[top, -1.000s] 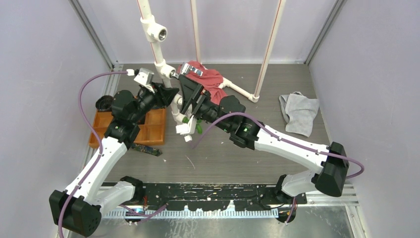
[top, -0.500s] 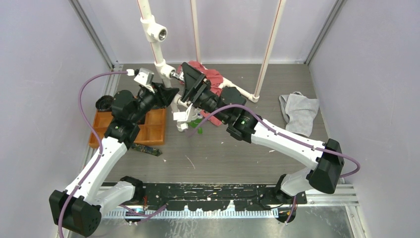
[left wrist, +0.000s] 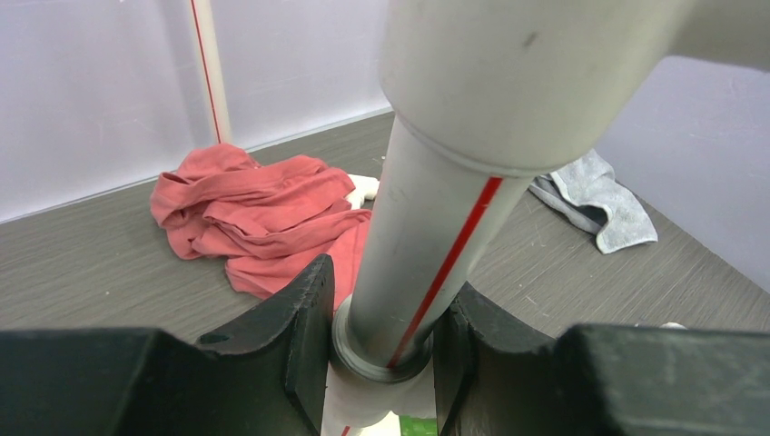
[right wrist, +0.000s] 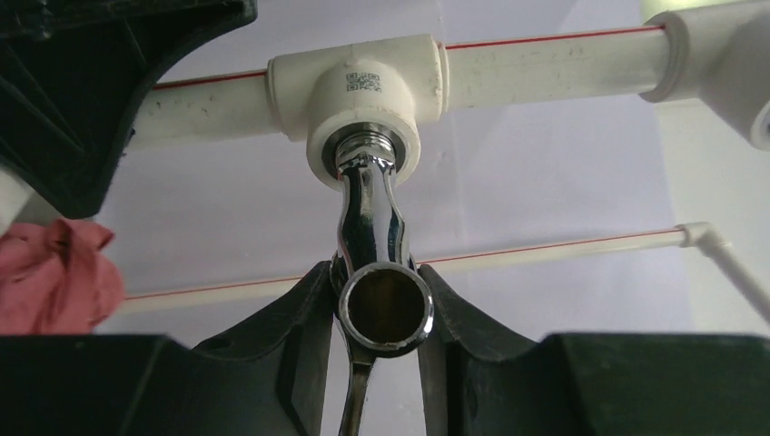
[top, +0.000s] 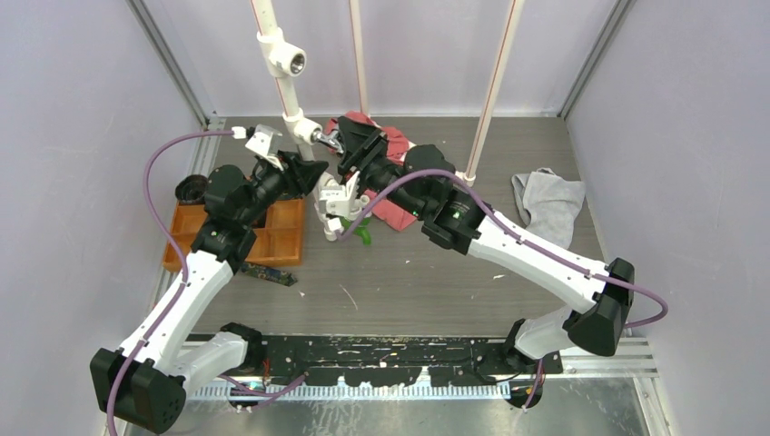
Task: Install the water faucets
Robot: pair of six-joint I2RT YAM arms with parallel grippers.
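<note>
The right arm has moved up slightly, and the right gripper (right wrist: 377,304), wide a second ago, is now closing in on the silver faucet (right wrist: 368,204). Its fingers (right wrist: 304,313) are pressing against both sides of the spout end, so it is holding the tap. The faucet is sitting with its threaded end in the white tee fitting (right wrist: 363,91) of the pipe frame, above the far left part of the table (top: 409,282). The left gripper (left wrist: 381,341) is gripping the upright white pipe (left wrist: 436,227) narrowly, just above a collar. The green tap (top: 362,233) is fitted to the pipe frame near the pipe's foot, right of the orange tray (top: 283,234). A red cloth (left wrist: 254,218) is bunching behind the pipe.
</note>
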